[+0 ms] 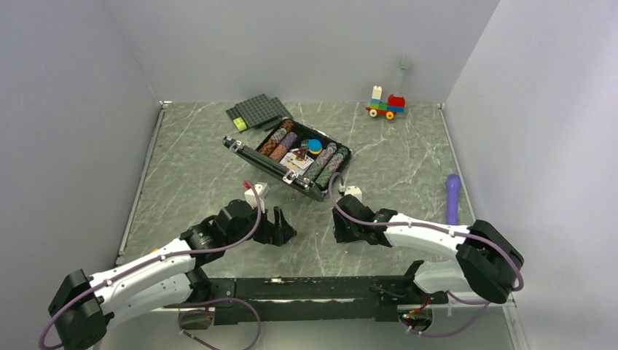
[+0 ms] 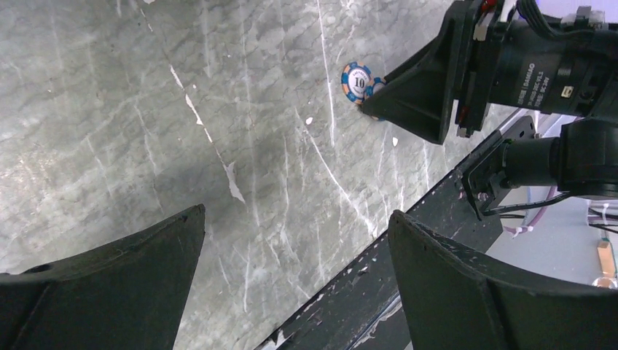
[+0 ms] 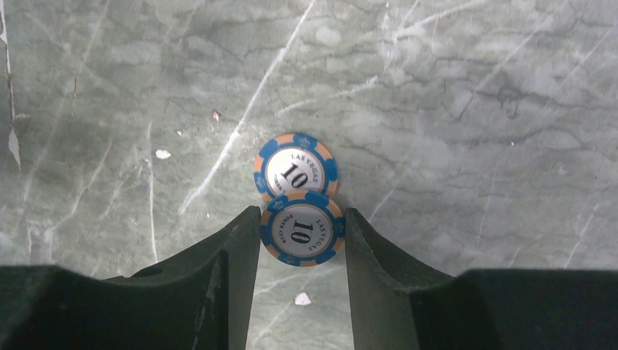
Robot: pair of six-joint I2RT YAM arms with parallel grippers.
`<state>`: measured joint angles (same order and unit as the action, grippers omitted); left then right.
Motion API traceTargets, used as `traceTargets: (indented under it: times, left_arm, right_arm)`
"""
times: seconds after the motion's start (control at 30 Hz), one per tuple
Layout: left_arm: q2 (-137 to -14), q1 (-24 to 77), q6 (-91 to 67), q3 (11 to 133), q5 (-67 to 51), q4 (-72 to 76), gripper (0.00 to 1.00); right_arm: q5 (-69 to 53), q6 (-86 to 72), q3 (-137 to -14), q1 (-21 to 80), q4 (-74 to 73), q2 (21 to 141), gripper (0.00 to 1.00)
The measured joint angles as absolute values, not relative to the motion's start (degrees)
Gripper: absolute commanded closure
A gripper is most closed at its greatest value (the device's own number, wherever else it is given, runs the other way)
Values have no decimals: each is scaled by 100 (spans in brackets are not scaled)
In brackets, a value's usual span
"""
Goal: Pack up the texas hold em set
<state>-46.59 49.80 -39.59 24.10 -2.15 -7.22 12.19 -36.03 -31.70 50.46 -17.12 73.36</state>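
Robot lab cell, plain walls (image 1: 73, 109), marble-look table (image 1: 189, 182)
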Motion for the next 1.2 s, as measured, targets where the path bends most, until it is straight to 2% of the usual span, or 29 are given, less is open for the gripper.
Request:
traceTargets:
  times: [0.27,0.63,1.2]
  left_arm:
    - [-4943,5048,-4397,2410,-320,-246,1]
    - [-5896,5321,-5170,2410,-814,690,18]
    - [-6595,5358,-5822,2388,-1288,1909,44]
  right_arm:
    - [1033,-3258,-2672,5153,-1594,6270,100]
    - [611,-2145,-2165,5857,-478,4987,100]
    - [622,-1496,-2161,6772,-71,5201,100]
